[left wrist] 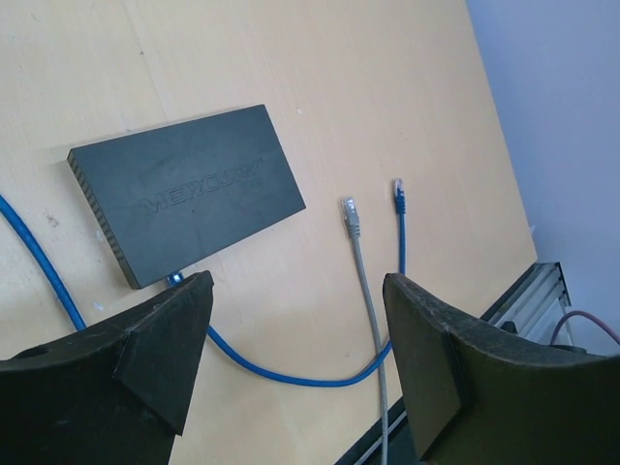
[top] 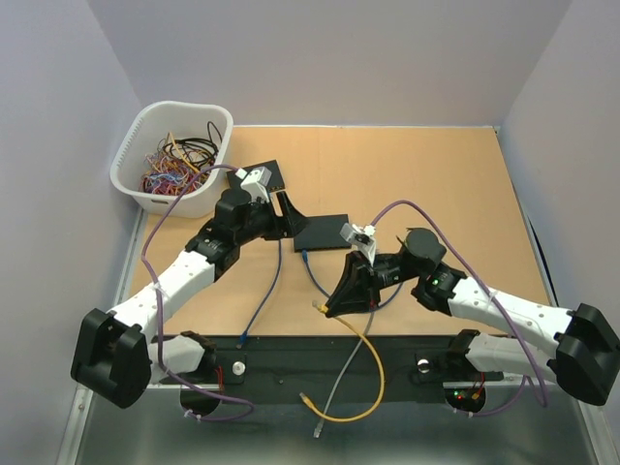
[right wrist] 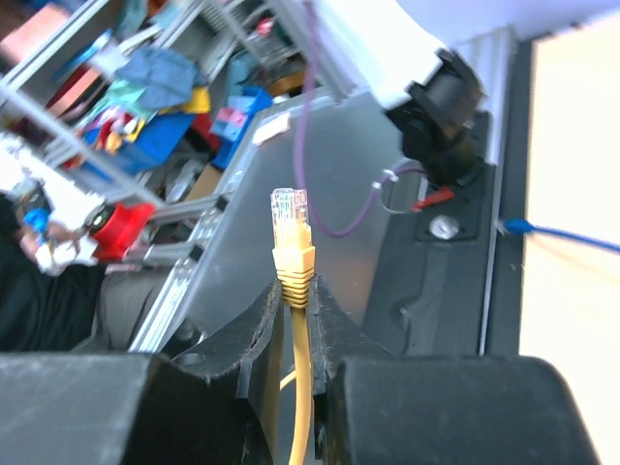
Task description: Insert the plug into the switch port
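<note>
Both arms bend inward over the table (top: 436,174). I read the right gripper (right wrist: 295,300) clamped on the yellow plug (right wrist: 291,223), held apart from the switch (left wrist: 184,194); the left gripper (left wrist: 295,286) hovers just beside the switch, fingers spread wide.

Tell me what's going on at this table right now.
The right pincer is shut on the yellow cable just below its plug, which sticks out beyond the grip. The left pincer is open and hovers next to the black switch. The plug is well apart from the switch and not yet in any port.
</note>
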Controlling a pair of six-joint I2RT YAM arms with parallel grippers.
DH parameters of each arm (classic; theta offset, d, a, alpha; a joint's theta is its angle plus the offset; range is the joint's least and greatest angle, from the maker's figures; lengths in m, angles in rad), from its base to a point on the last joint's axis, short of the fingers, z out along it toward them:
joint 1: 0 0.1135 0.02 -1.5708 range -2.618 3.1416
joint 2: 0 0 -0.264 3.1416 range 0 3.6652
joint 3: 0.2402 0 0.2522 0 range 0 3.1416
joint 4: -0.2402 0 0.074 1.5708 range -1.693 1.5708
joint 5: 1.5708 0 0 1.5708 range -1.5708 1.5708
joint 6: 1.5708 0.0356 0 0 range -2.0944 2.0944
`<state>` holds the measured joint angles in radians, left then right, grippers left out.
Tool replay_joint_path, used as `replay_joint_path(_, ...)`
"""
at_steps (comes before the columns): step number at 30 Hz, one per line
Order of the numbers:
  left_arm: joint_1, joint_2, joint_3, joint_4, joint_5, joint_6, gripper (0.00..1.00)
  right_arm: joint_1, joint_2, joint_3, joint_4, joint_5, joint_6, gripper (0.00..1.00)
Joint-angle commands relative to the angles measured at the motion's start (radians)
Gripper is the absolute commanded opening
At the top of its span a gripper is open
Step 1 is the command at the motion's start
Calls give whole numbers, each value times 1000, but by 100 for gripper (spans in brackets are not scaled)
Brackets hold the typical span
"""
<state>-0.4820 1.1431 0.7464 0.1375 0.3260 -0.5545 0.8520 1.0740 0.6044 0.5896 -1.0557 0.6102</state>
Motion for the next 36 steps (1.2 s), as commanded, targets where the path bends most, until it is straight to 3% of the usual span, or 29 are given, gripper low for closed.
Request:
replay_joint_path(1, 3, 35, 39, 39, -11, 27, 81, -2, -8, -38, 35, 88, -6, 0)
replay_joint_path(5, 10, 99, 65, 63, -18, 42, 81, -19, -35, -75, 26, 179, -13, 1)
replay_joint_path(12, 20, 312, 174, 77, -65, 85, 81, -77, -31, -84, -149, 449, -59, 1)
replay_joint_path(17, 22, 452, 275, 74, -88, 103, 80, -80, 75, -16, -352, 673, -113, 1)
replay_joint_path(23, 25, 604, 413, 18, -93, 120, 79, -87, 158, 8, -404, 729, -109, 0)
replay_joint_path(29, 23, 485, 285, 117, 50, 84, 77, -91, 109, 24, -396, 726, -132, 0)
replay_joint_path(32, 23, 350, 119, 298, 169, 32, 75, -99, 70, 40, -357, 711, -135, 0)
replay_joint_path(36, 25, 135, -94, 586, 251, -88, 76, -113, 29, 29, -202, 553, -87, 0)
